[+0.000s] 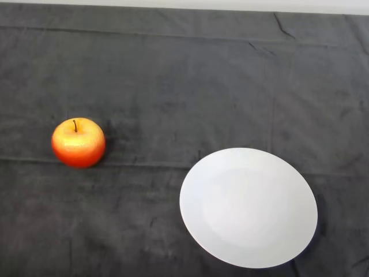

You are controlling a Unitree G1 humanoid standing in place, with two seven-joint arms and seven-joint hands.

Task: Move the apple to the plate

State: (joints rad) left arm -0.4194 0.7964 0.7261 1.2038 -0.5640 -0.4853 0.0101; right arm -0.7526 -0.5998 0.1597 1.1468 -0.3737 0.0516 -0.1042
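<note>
A red and yellow apple point(78, 142) with a dark stem stands upright on the dark cloth at the left of the head view. A round white plate point(248, 207) lies on the cloth at the lower right, with nothing on it. The apple and the plate are well apart, with a stretch of cloth between them.
The dark cloth point(184, 86) covers the whole table and has a few creases. A pale strip point(184, 4) runs along the far edge at the top of the view.
</note>
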